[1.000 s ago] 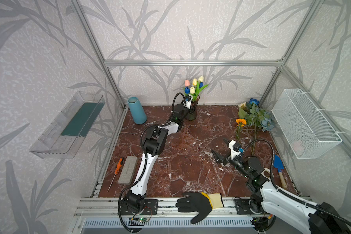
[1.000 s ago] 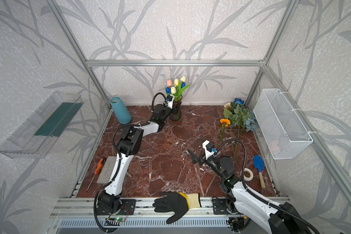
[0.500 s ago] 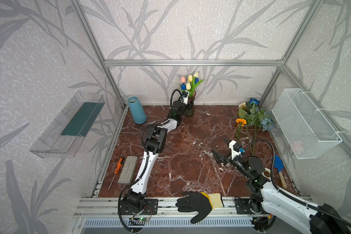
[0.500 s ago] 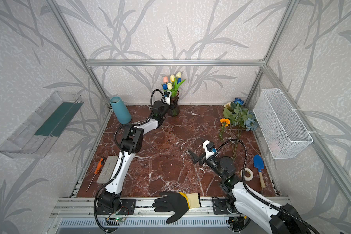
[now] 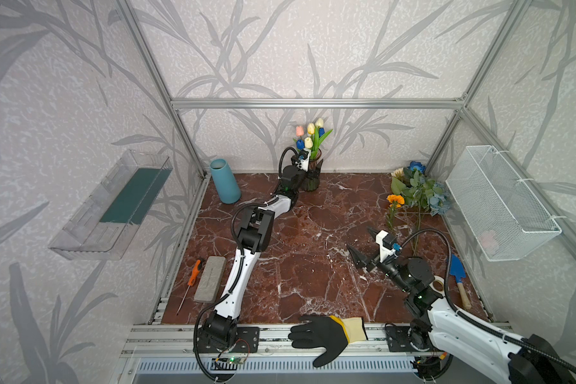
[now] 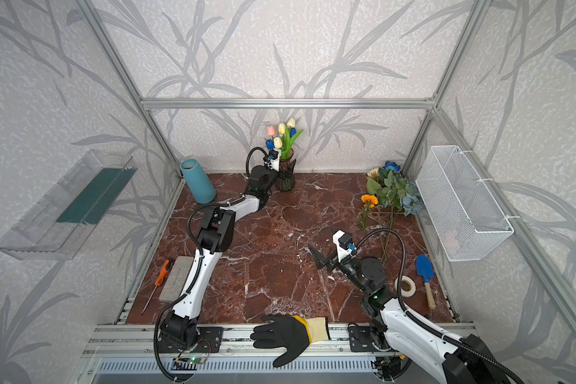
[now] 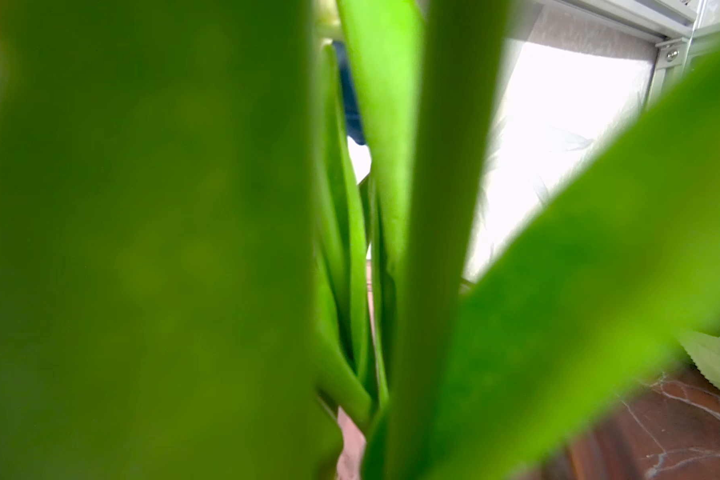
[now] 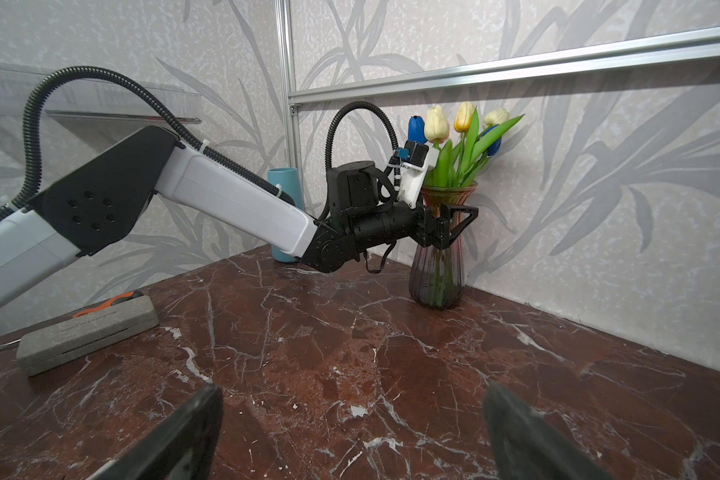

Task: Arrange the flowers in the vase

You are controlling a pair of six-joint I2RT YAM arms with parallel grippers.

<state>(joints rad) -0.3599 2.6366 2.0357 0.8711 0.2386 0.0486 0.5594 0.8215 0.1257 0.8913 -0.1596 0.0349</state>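
Observation:
A dark glass vase [image 5: 310,182] [image 6: 285,182] [image 8: 435,274] stands upright at the back wall. It holds pink, yellow, white and blue tulips [image 5: 311,136] [image 6: 281,134] [image 8: 458,124]. My left gripper [image 5: 313,168] [image 6: 286,168] [image 8: 454,208] is open, its jaws on either side of the vase neck. The left wrist view shows mostly blurred green leaves [image 7: 433,208]. Loose flowers lie at the back right: an orange marigold [image 5: 395,199], a dusty-blue bunch [image 5: 439,202], a deep-blue rose [image 5: 416,166] and a cream daisy [image 5: 398,173]. My right gripper [image 5: 359,239] [image 6: 320,237] [image 8: 352,415] hangs open and empty over the marble.
A teal cylinder [image 5: 225,181] stands at the back left. A grey block [image 5: 210,279] and an orange screwdriver [image 5: 193,276] lie front left. A black glove [image 5: 326,334] rests on the front rail. A tape roll [image 6: 405,286], a blue trowel [image 5: 458,276] and a wire basket [image 5: 499,202] are on the right.
My left gripper shifted the vase with its tulips slightly back toward the wall, and its jaws have come apart. The right arm has not moved.

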